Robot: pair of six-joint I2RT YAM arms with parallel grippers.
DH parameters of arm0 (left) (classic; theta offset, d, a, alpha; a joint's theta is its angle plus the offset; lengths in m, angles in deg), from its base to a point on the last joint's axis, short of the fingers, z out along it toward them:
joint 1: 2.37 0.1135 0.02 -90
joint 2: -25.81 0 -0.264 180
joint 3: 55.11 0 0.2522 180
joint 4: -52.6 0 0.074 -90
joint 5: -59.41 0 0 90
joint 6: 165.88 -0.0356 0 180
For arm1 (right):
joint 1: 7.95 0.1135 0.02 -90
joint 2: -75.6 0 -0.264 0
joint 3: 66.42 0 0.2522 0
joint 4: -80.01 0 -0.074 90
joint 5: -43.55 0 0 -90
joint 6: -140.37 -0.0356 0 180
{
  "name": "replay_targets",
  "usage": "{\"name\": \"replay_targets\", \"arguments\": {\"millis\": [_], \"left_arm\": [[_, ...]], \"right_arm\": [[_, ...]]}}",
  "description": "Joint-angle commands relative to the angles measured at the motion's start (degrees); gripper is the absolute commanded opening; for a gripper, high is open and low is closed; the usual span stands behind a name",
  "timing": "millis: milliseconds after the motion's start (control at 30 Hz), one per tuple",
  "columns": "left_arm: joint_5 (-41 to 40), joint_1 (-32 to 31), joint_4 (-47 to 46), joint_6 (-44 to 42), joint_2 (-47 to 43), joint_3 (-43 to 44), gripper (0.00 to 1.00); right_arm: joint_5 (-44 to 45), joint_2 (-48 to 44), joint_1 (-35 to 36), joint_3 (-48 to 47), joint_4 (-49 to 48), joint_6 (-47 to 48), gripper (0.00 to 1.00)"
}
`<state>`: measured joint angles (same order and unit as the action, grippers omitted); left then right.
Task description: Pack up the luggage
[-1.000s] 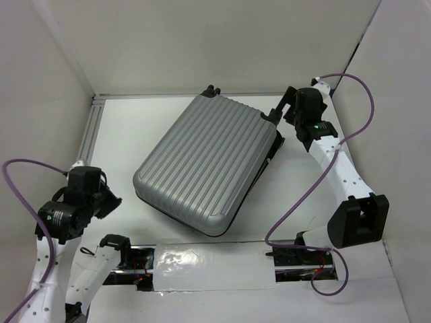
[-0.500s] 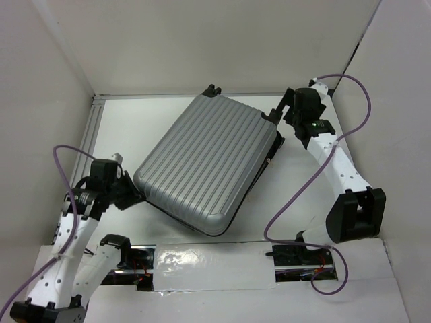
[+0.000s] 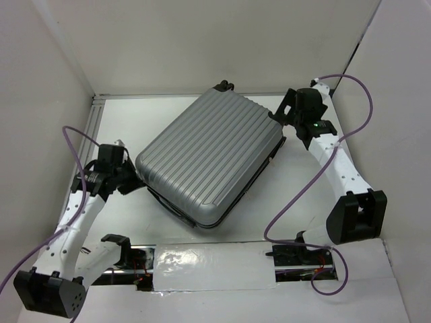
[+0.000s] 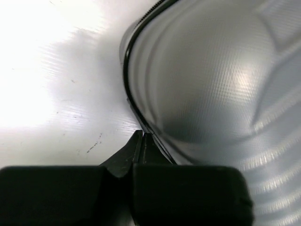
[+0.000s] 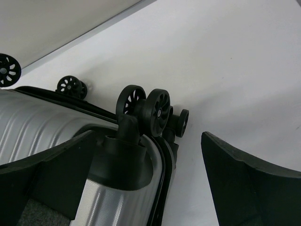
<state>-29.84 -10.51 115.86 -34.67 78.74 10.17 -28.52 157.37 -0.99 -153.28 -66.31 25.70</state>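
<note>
White counter [image 3: 121, 128]: closed left pincer [image 4: 141, 143] has swung in against the 9 o'clock corner seam of the mid-counter suitcase [image 3: 209, 158], shoving it toward 1 o'clock where the wide right pincer [image 3: 278, 111] straddles its wheels; likely still unopened.

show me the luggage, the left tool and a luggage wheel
luggage [image 3: 209, 158], top external view, middle of ribbed shell
left tool [image 4: 141, 141], left wrist view, between its shut fingertips
wheel [image 5: 158, 112], right wrist view, black hub
</note>
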Motion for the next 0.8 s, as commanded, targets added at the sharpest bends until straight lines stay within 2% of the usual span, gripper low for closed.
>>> {"name": "replay_targets", "arguments": {"millis": [0,33,100,133,167,267,300,400,467,533,667,767], "left_arm": [[-3.65,-0.12,1.56,2.29,-5.36,1.12,0.08],[-3.65,-0.12,2.87,2.99,-7.64,0.51,0.15],[-3.65,-0.12,6.38,6.48,-9.59,-2.11,0.36],[-3.65,-1.51,7.19,7.56,-11.16,-2.13,0.59],[-1.39,-1.53,7.19,8.96,-12.14,-3.26,0.64],[-1.37,-2.23,7.81,13.27,-14.6,-5.46,0.74],[-1.37,-2.23,8.59,14.59,-15.3,-7.47,0.8],[0.56,-2.84,6.68,17.23,-15.84,-9.33,0.77],[3.81,-2.84,3.26,17.24,-13.91,-11.97,0.77],[3.82,-2.84,0.79,17.24,-12.24,-13.99,0.74],[6.01,-5.3,-5.71,16.45,-8.98,-16.01,0.73],[5.49,-8.02,-9.06,18.9,-7.93,-16.63,0.73]], "right_arm": [[1.4,-3.12,-0.37,-0.9,-0.15,0.58,0.99],[1.4,-3.12,-0.37,-0.9,-0.15,0.06,0.99],[0.88,-3.64,-0.37,-0.38,-0.15,0.06,0.99],[0.87,-3.64,-0.37,0.15,-0.67,0.06,0.99],[0.87,-4.17,-0.37,0.15,-0.67,-0.55,0.99],[0.87,-4.7,-0.37,1.46,-0.67,-1.09,0.99],[0.87,-5.39,-0.37,1.47,-0.67,-1.78,0.99],[0.87,-6.54,-0.37,3.31,-2.07,-2.4,0.99],[0.87,-6.54,-0.37,3.32,-2.08,-2.4,0.99],[1.57,-7.07,-0.37,3.32,-2.08,-2.4,0.99],[2.11,-7.07,-0.37,3.32,-1.55,-2.93,0.99],[1.41,-7.07,-0.9,3.84,-1.55,-2.93,0.99]]}}
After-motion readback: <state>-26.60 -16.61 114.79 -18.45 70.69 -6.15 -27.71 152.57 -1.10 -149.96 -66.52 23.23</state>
